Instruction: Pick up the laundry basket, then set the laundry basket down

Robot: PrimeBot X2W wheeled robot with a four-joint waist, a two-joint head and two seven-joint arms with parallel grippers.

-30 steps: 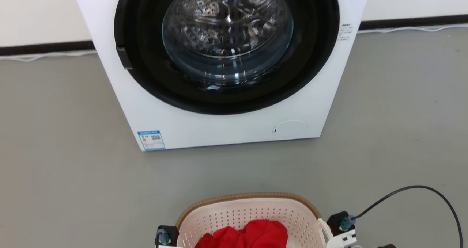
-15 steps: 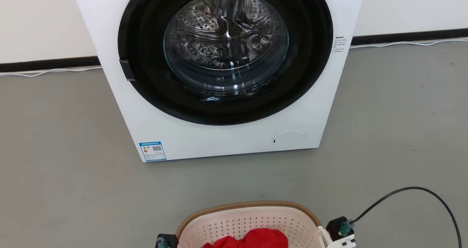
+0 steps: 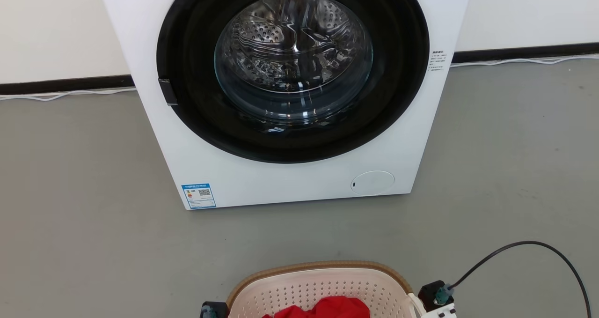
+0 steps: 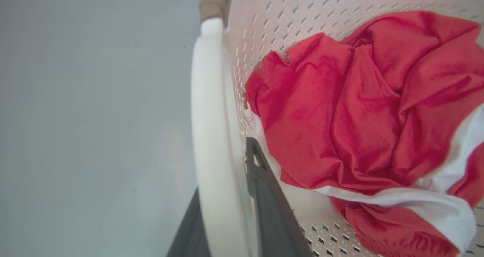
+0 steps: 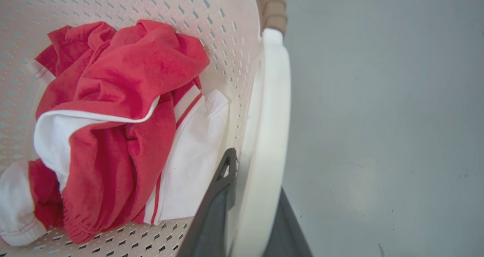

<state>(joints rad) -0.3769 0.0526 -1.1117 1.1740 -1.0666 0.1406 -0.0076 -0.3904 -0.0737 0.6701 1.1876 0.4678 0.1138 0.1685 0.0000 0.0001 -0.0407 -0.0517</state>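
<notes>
Currently, left claw [image 4: 224, 166]: pinching laundry basket [image 3: 318, 285] by left handle [image 4: 211, 117]
right claw [image 5: 256, 172]: pinching right handle [image 5: 270, 117]
inside: red-and-white clothes [image 4: 340, 109]
ahead: washing machine [image 3: 281, 187] on grey floor [image 3: 70, 215]

Small cream-white plastic laundry basket [image 3: 304, 287], rounded-rectangular, walls full of little holes, rim [image 3: 318, 264] brown with a woven look. Upright, open side up, low in the middle of the head view and cut by its bottom edge. Placed in front of the washing machine [image 3: 262, 182], well apart from it, over the grey floor [image 3: 93, 243]; cannot tell if touching the floor or lifted. Loaded with crumpled red and white clothes [image 4: 340, 109]. Two smooth white handles, one on each side: left handle [image 4: 213, 136] clamped between the fingers of the left gripper [image 4: 227, 181], right handle [image 5: 270, 117] between those of the right gripper [image 5: 257, 177].
</notes>
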